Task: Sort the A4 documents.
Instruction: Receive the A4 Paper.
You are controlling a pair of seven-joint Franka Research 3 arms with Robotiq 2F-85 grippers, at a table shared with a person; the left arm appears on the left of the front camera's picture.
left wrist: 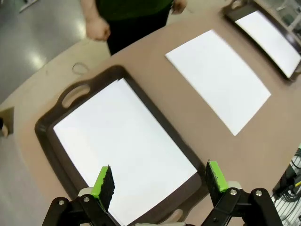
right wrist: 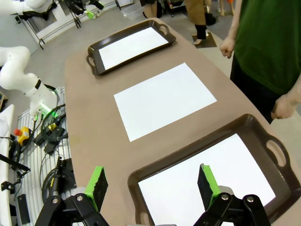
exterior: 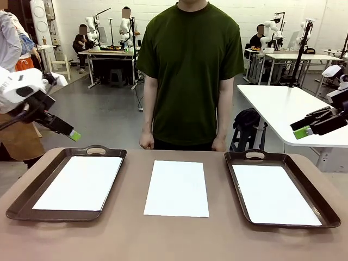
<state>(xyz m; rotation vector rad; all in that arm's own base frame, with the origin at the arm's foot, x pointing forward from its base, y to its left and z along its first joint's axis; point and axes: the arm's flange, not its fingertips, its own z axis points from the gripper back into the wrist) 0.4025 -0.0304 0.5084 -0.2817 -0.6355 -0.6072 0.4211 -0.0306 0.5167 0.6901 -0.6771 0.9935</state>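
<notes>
Three white A4 documents lie on the brown table. One sheet (exterior: 80, 182) lies in the left dark brown tray (exterior: 96, 150), one (exterior: 274, 193) in the right tray (exterior: 255, 155), and one (exterior: 176, 188) lies bare between them. My left gripper (exterior: 73, 135) hovers open above and left of the left tray; the left wrist view shows its green pads (left wrist: 104, 181) spread over that tray's sheet (left wrist: 122, 141). Off to the right, above the right tray, my right gripper (exterior: 303, 132) hangs open, its pads (right wrist: 207, 183) over that sheet (right wrist: 235, 165). Neither holds anything.
A person in a dark green shirt stands at the far edge, behind the middle sheet, with both fists (exterior: 147, 142) by the table. A thin loop (left wrist: 81, 68) lies on the floor beyond the table's edge. A white table (exterior: 283, 106) stands behind on the right.
</notes>
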